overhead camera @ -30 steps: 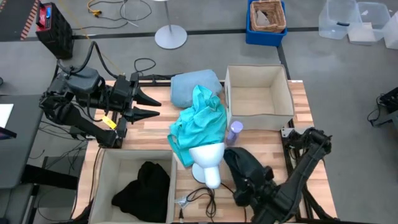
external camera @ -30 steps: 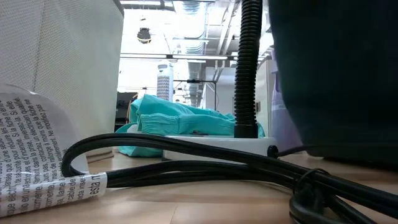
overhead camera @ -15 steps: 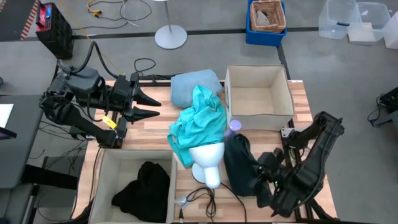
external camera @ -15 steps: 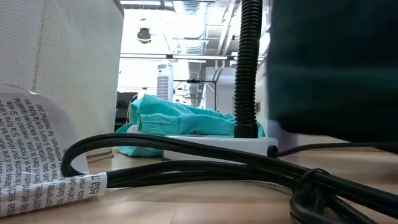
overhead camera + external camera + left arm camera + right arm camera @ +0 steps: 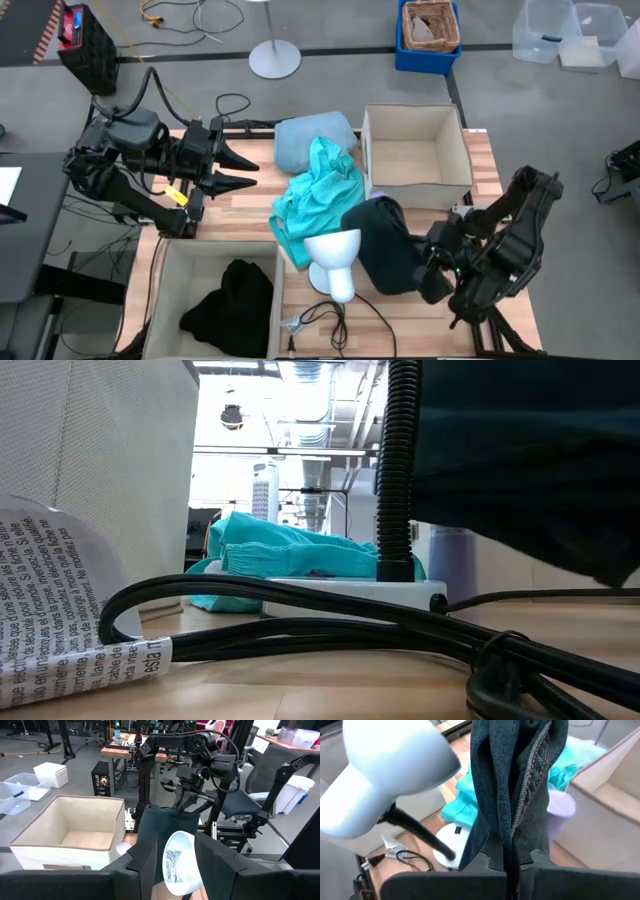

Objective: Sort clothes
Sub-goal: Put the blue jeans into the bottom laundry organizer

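My right gripper [image 5: 428,272] is shut on the dark blue-green jeans [image 5: 385,245], which hang over the table's near right part, next to the white desk lamp [image 5: 335,262]. The jeans also show in the left wrist view [image 5: 161,837] and the low view [image 5: 530,450]. The bright teal shirt [image 5: 320,195] lies mid-table, against the lamp. The pale blue garment [image 5: 310,140] lies behind it. The black garment [image 5: 230,300] lies in the near left box. My left gripper [image 5: 250,171] is open and empty at the far left. My right gripper pinches a bunched fold of the jeans [image 5: 512,837] between its two fingers [image 5: 490,857]; several layers with a stitched seam run up from the hold. The fingers come from above, slanting down [image 5: 182,802]. The jeans hang below them, their lower edge [image 5: 560,550] clear of the table.
An open beige box [image 5: 415,160] stands at the far right, and another [image 5: 170,265] at the near left. A lilac bottle [image 5: 562,802] stands beside the far box, behind the jeans. Black cables [image 5: 335,315] lie near the front edge by the desk lamp's base.
My right gripper has risen and gone toward the table's right and far edges, still shut on the jeans. The jeans, hanging with their lower end at or near the table a second ago, are now lifted clear and hang stretched out below the gripper.
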